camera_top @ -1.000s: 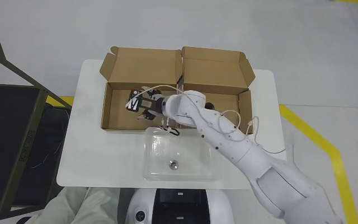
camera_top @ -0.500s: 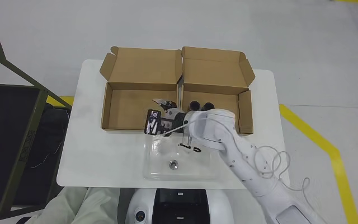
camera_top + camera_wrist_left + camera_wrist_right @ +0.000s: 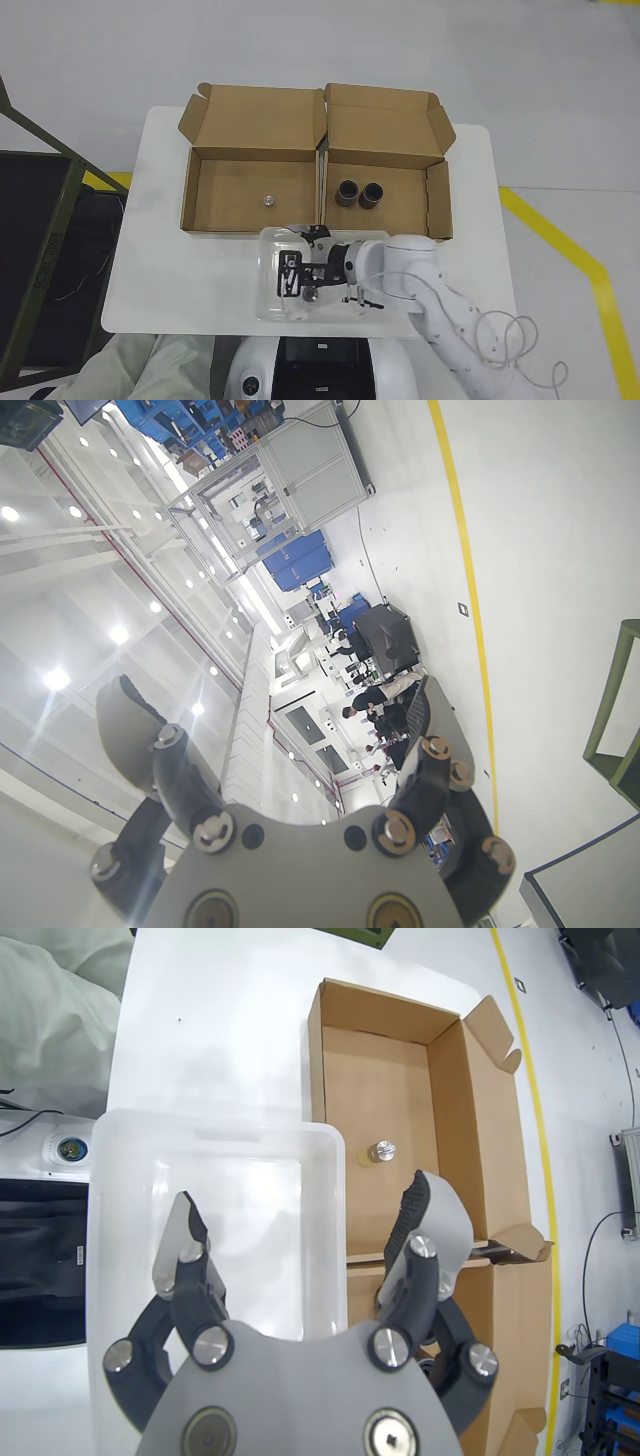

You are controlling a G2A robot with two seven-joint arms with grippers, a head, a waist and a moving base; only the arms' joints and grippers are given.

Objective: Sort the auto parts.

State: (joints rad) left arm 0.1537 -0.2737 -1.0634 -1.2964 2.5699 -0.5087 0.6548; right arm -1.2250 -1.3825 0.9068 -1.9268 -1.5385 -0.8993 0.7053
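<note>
Right gripper (image 3: 300,1213) over clear bin (image 3: 320,1138), fingers (image 3: 430,1213) apart. Beyond bin, metal stud (image 3: 382,1151) in cardboard box (image 3: 450,1128) — axis upright, slotted end up. Top view adds two dark sleeves (image 3: 347,192).

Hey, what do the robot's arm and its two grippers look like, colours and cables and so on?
The arm is smooth, rounded and white, with a thin white cable looping loosely along it. The right gripper has a grey metal base plate with silver screws, black links, and two pale grey fingers with black ribbed pads. The left gripper is built the same.
</note>
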